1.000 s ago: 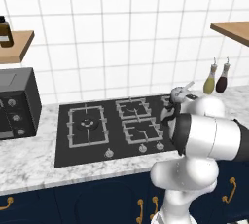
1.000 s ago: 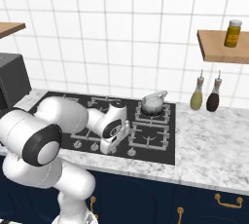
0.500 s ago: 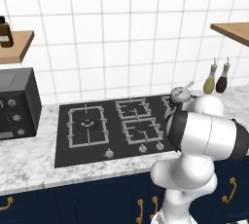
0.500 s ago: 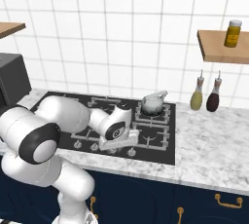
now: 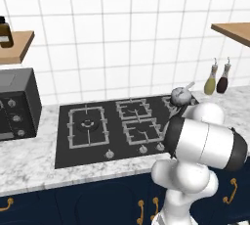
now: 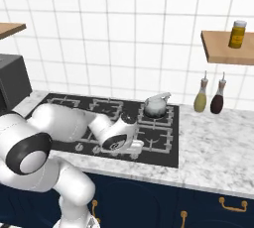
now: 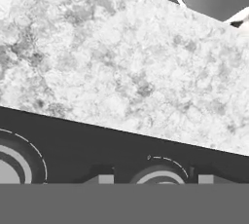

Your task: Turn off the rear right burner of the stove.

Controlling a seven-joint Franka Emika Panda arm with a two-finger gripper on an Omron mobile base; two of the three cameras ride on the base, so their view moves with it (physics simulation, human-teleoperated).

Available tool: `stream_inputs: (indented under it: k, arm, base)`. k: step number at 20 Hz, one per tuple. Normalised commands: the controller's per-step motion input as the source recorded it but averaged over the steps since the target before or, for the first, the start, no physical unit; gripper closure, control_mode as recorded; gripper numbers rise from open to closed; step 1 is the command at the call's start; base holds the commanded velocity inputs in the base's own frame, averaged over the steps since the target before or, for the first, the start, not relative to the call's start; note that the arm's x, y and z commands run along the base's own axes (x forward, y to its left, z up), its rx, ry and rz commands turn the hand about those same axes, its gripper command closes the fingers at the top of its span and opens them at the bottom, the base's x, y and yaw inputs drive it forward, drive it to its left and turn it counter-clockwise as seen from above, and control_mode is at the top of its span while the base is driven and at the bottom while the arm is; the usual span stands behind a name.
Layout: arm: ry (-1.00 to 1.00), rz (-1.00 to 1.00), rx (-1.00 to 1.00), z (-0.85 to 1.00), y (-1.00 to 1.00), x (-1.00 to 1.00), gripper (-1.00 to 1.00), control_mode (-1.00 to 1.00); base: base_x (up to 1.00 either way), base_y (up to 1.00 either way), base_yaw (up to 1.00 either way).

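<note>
The black glass stove is set into the marbled worktop below the white tiled wall. In the right base view, the rear right burner sits at the stove's far right corner, at about 1 o'clock from the hand, under a grey grate, and a small silver kettle stands on it. In the left base view the same kettle shows just past the arm's white elbow.

The arm reaches low over the stove's front edge, and the tool hangs at the row of small silver knobs, near the right end of that row. In the hand view the two finger tips stand on either side of a round knob, a little apart from it; the jaws are partly open. Whether they press on the knob cannot be told.

At 3 o'clock from the stove, two bottles stand together against the wall, one yellowish, one dark. A black countertop oven stands at 9 o'clock in the left base view. A yellow jar stands on the wooden shelf up at right.
</note>
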Motion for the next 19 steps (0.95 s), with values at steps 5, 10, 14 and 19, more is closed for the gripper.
stream_inputs:
  k: [5, 10, 14, 19]
  arm:
    - [-0.27, -0.64, -0.29, 0.00, 0.83, 0.93, 1.00, -1.00]
    - [-0.13, -0.60, -0.25, -0.02, 0.79, 0.98, 1.00, -1.00]
    - [-0.02, -0.93, -0.03, -0.27, 0.24, 0.30, 1.00, -1.00]
    - [0.00, -1.00, 0.00, -0.29, 0.01, 0.00, 1.00, -1.00]
  base:
    - [0.00, 0.00, 0.00]
    - [0.00, 0.00, 0.00]
    - [0.00, 0.00, 0.00]
    - [0.00, 0.00, 0.00]
